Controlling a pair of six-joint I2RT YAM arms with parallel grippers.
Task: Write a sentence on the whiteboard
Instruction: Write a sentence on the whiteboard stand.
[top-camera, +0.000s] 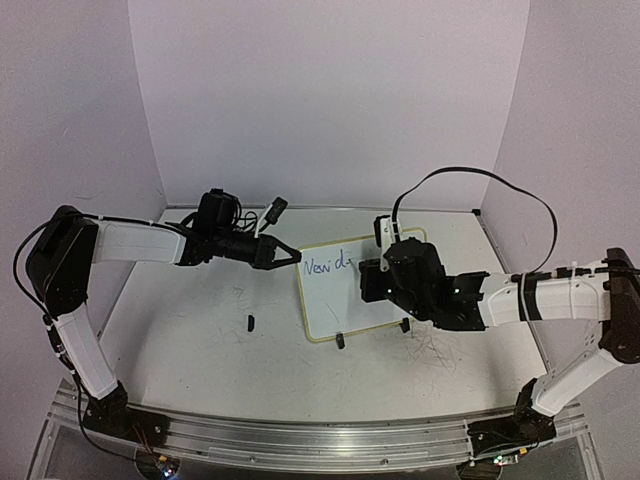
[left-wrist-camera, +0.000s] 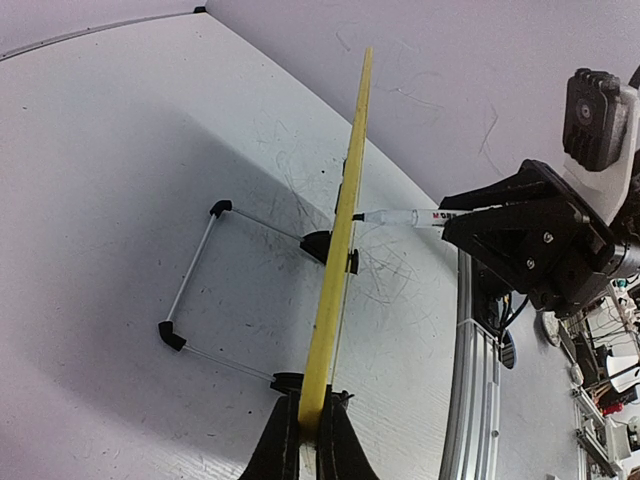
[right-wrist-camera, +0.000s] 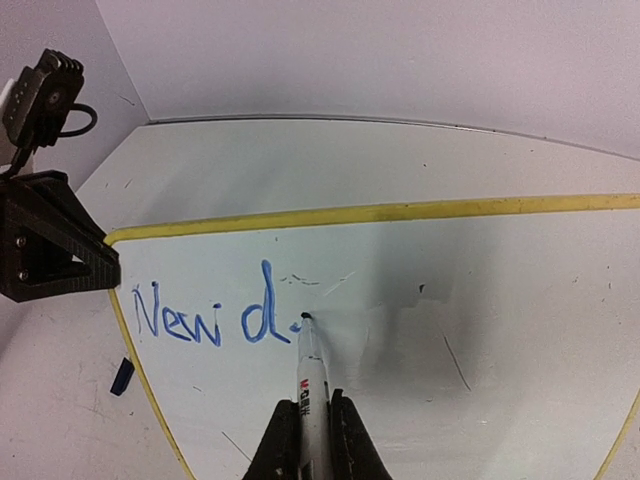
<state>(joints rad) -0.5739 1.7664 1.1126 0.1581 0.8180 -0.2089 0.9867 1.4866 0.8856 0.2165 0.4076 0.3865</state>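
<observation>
**A:** Where is the whiteboard, and what holds it?

**B:** The whiteboard stands on its feet in the middle of the desk. The left gripper is pressed together on its yellow left edge.

**A:** And the writing?

**B:** The sentence reads "New d" in blue. The right gripper pinches a marker. The marker's barrel meets the board nearly square-on, with its tip touching just right of the "d".

**A:** Is there room to go on?

**B:** Probably. Bare white board stretches rightward from the tip to the far edge, and the left gripper sits left of the first word, out of the way.
</observation>
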